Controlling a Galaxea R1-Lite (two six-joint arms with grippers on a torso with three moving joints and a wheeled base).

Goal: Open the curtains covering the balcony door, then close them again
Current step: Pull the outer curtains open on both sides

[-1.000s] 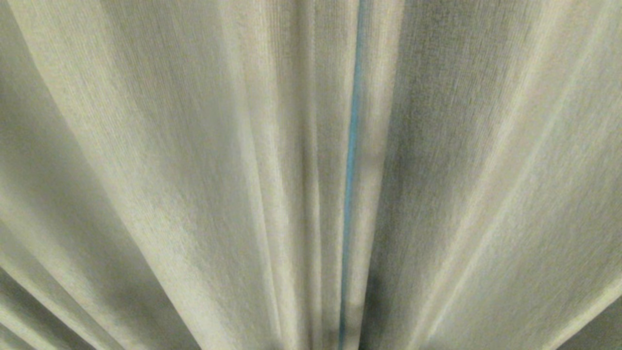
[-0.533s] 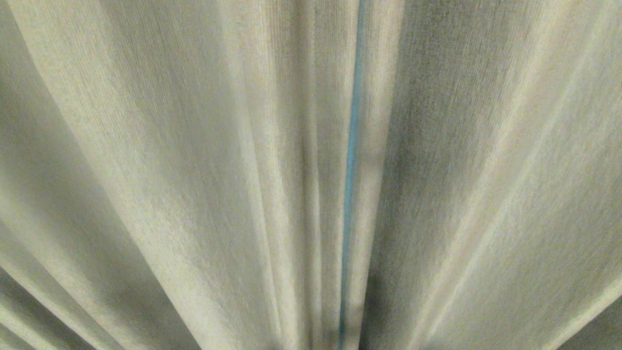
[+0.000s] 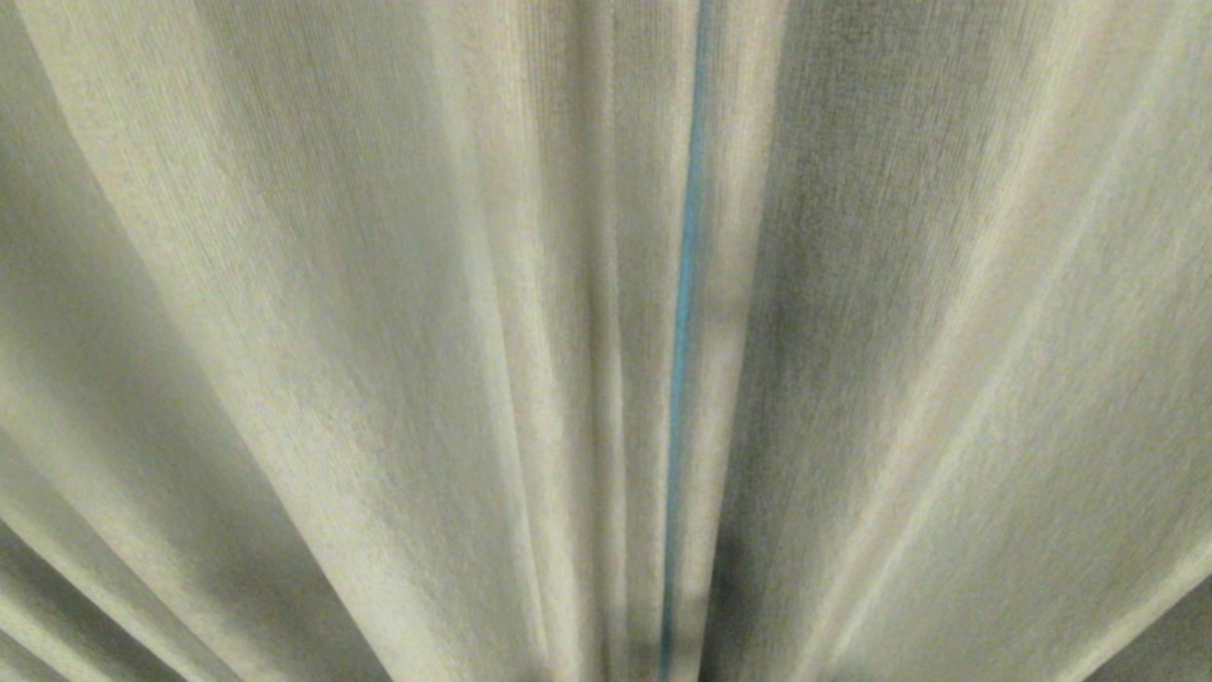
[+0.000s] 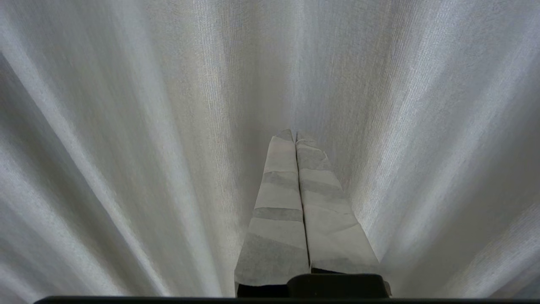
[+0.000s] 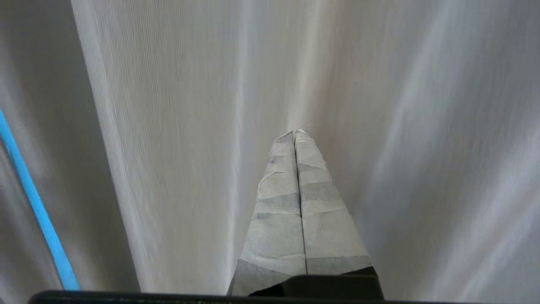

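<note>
Nothing has moved in the head view since the earlier pictures. Right gripper has its taped fingers pressed together, holding nothing, tips close to the curtains, whether touching I cannot tell. Left gripper is also clenched and empty, pointing at the folds. Curtains hang drawn across the whole head view, with a thin blue gap between the two halves.
</note>
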